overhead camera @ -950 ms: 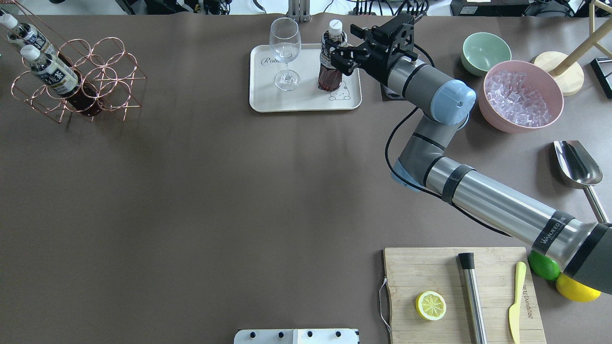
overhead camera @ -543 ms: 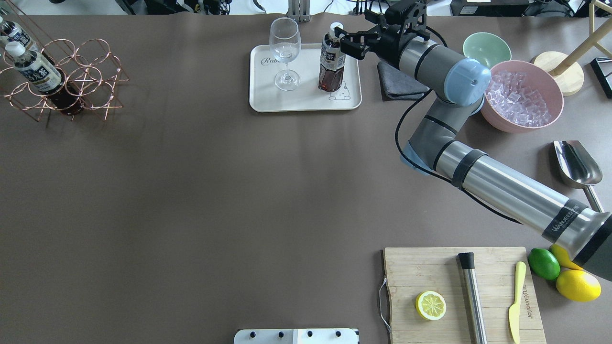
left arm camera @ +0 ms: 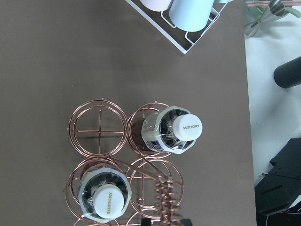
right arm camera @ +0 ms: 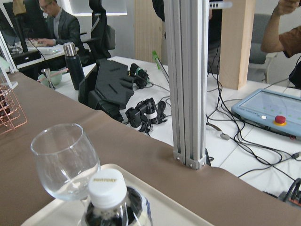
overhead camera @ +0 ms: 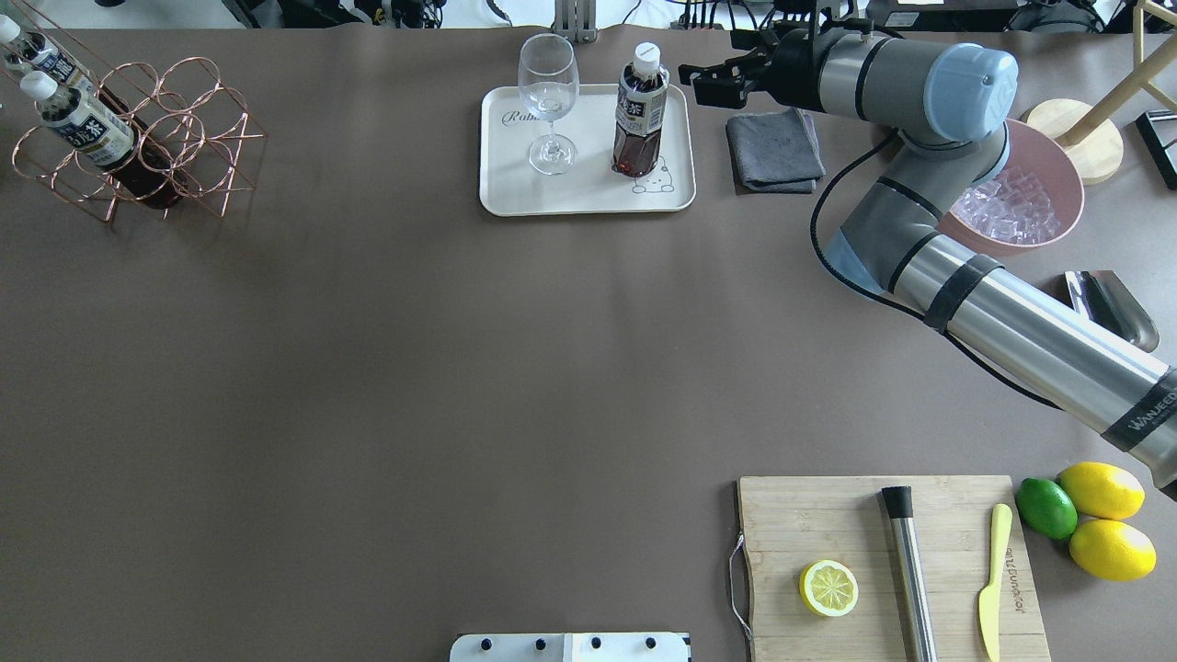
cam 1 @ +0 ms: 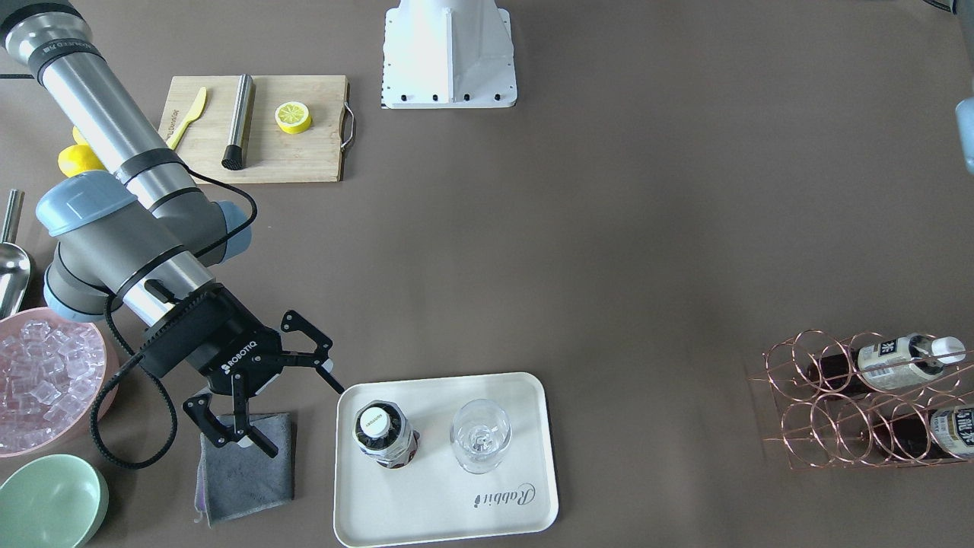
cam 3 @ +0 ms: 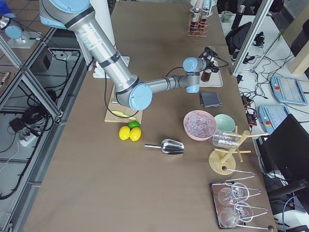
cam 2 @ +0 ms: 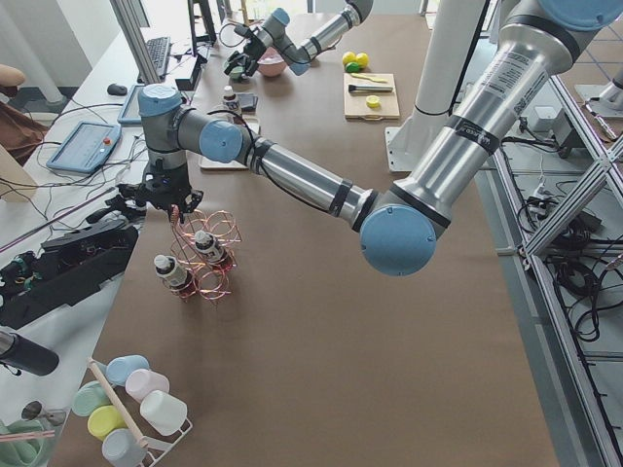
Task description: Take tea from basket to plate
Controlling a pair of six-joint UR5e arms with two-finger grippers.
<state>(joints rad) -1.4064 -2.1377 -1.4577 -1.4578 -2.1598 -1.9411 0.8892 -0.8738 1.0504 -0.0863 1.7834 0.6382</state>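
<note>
Right two-finger gripper [cam 1: 304, 420] drawn back from the small clear, white-capped bottle of dark tea [overhead camera: 640, 110].

The bottle was left upright on the cream rectangular tray [overhead camera: 588, 198], beside a clear wine glass [overhead camera: 549, 101], so the delivery was judged done. The claw was held wide open just off the tray, over a folded grey cloth [overhead camera: 775, 149], presumably to clear the bottle. The rose-gold wire basket [overhead camera: 198, 138], well apart from the tray, had been shifted; the left gripper [cam 2: 165, 202] was seen at its handle, its opening not discernible.

wine glass [overhead camera: 549, 101] flanks the tea [overhead camera: 641, 110] on the plate [overhead camera: 588, 198]; its grey cloth [overhead camera: 774, 152] side is free.
</note>
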